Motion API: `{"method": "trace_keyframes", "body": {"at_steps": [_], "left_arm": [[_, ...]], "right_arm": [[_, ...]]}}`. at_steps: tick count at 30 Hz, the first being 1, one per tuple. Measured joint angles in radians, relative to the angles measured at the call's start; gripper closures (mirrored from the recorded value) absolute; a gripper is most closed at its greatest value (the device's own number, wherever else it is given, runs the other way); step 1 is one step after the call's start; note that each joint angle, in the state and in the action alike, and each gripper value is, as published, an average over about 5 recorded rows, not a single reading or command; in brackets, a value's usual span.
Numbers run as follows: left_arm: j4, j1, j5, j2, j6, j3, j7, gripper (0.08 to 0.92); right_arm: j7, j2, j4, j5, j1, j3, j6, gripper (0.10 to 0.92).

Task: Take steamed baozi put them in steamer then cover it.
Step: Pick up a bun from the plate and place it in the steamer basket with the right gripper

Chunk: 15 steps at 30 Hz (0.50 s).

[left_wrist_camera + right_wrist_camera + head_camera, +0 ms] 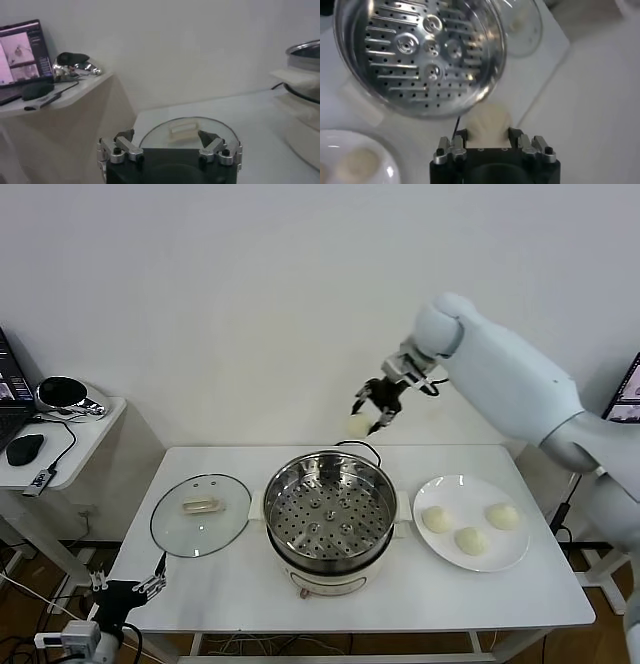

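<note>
My right gripper (366, 419) hangs in the air behind the steamer (330, 514), shut on one cream-white baozi (358, 424). In the right wrist view that baozi (487, 122) sits between the fingers, above the table just beyond the steamer's rim (490, 85). The steamer's perforated tray (329, 517) holds nothing. Three more baozi (470, 538) lie on a white plate (445, 486) to the right of the pot. My left gripper (148, 586) stays open, low at the table's front left corner, facing the glass lid (186, 131).
The clear glass lid (200, 514) with its cream handle lies flat on the table left of the steamer. A side desk (70, 434) with a mouse and laptop stands further left. A black cord (360, 446) runs behind the pot.
</note>
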State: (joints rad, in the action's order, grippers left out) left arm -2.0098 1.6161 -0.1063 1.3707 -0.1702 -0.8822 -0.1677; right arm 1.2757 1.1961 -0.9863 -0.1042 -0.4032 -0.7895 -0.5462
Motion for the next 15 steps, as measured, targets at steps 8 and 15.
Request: {"method": "trace_keyframes", "body": {"at_steps": [8, 15], "left_arm": [[0.005, -0.006, 0.012, 0.007, -0.001, 0.001, -0.001, 0.177], [0.012, -0.005, 0.018, 0.005, -0.002, 0.001, -0.002, 0.177]], "right_arm": [[-0.085, 0.042, -0.027, -0.108, 0.012, -0.059, -0.144, 0.482], [-0.125, 0.077, -0.029, -0.219, 0.030, -0.083, -0.209, 0.490]]}}
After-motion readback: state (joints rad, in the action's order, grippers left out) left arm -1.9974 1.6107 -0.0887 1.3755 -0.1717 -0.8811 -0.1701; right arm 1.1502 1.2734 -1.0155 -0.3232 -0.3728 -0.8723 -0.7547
